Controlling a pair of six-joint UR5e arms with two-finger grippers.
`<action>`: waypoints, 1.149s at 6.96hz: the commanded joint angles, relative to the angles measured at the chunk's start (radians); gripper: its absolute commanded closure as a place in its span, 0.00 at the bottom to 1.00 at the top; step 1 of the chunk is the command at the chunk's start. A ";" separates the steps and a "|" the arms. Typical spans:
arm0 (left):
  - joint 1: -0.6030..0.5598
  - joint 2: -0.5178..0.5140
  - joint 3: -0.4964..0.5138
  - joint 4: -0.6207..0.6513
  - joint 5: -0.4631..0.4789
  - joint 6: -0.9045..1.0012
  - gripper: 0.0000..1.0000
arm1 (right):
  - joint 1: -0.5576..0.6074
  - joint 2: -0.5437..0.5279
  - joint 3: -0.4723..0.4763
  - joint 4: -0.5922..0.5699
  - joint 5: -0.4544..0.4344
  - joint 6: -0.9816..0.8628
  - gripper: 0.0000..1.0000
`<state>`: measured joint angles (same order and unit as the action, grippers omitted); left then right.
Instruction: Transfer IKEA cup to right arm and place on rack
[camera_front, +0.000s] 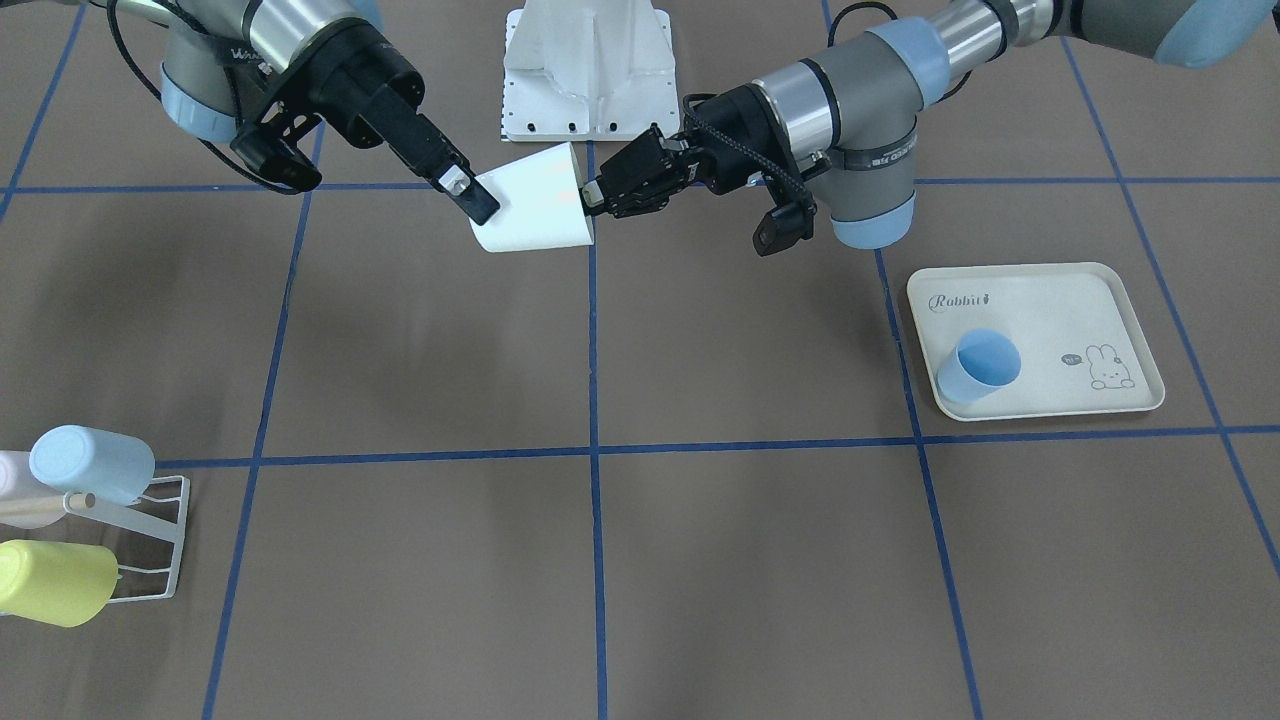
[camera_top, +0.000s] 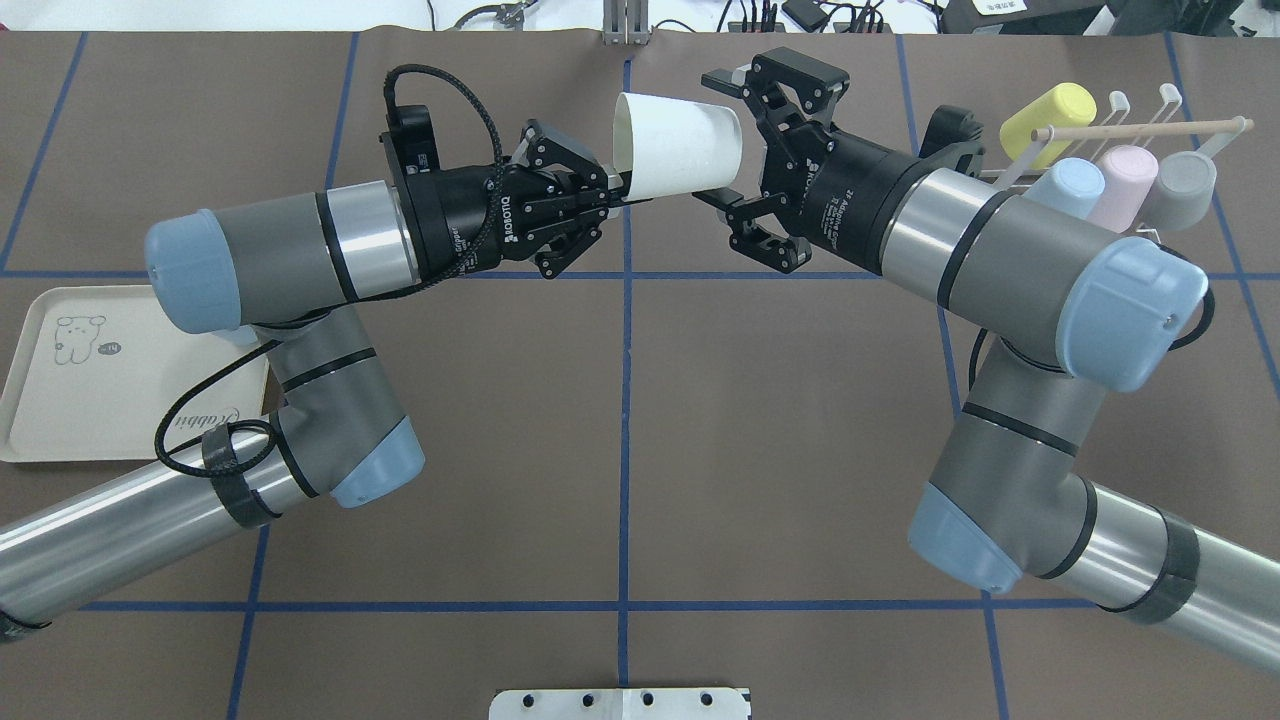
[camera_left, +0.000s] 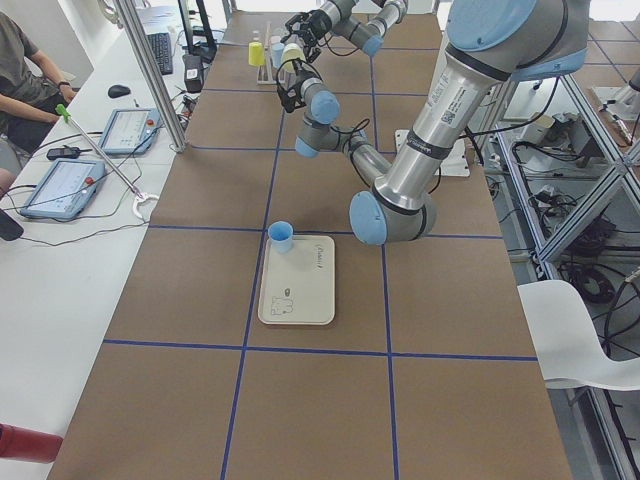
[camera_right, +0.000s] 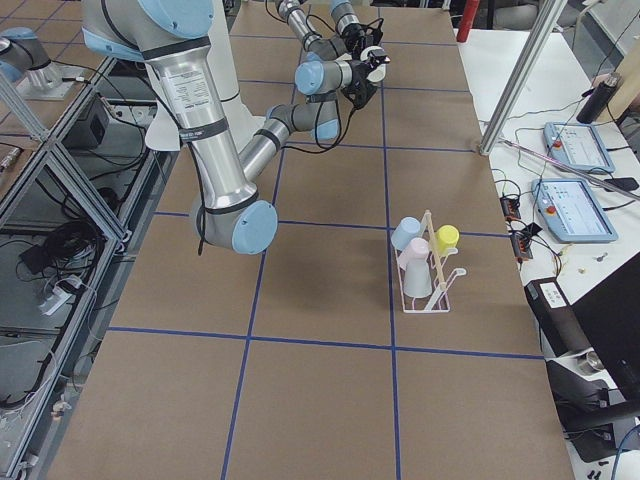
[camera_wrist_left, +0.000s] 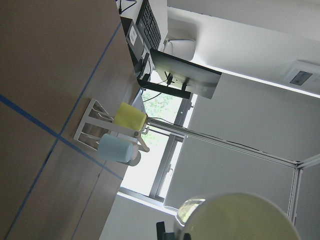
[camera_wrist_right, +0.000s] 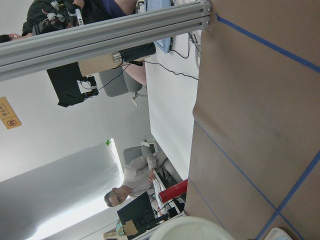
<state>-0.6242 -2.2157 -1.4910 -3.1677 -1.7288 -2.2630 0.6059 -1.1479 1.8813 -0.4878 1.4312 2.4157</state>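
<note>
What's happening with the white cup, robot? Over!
Copy: left gripper shut on white cup rim; right gripper open, straddling its base; rack carries four cups, nothing seen blocking the way. Over.

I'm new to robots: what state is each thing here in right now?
white cup, held in the air, lying on its side
left gripper, jaws shut on the cup's rim
right gripper, jaws open around the cup's base
blue cup, upright on the tray
rack, four cups hung on it
</note>
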 joint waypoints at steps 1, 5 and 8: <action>0.001 -0.001 0.000 0.000 0.000 0.000 1.00 | 0.000 -0.006 -0.001 0.000 0.000 0.000 0.58; 0.001 -0.001 0.000 0.015 0.000 -0.001 0.01 | 0.000 -0.009 0.002 0.002 0.002 0.000 1.00; -0.012 0.014 0.000 0.015 -0.009 0.017 0.01 | 0.027 -0.033 0.006 0.000 0.002 -0.019 1.00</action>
<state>-0.6301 -2.2073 -1.4910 -3.1521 -1.7337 -2.2518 0.6168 -1.1643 1.8870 -0.4866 1.4327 2.4091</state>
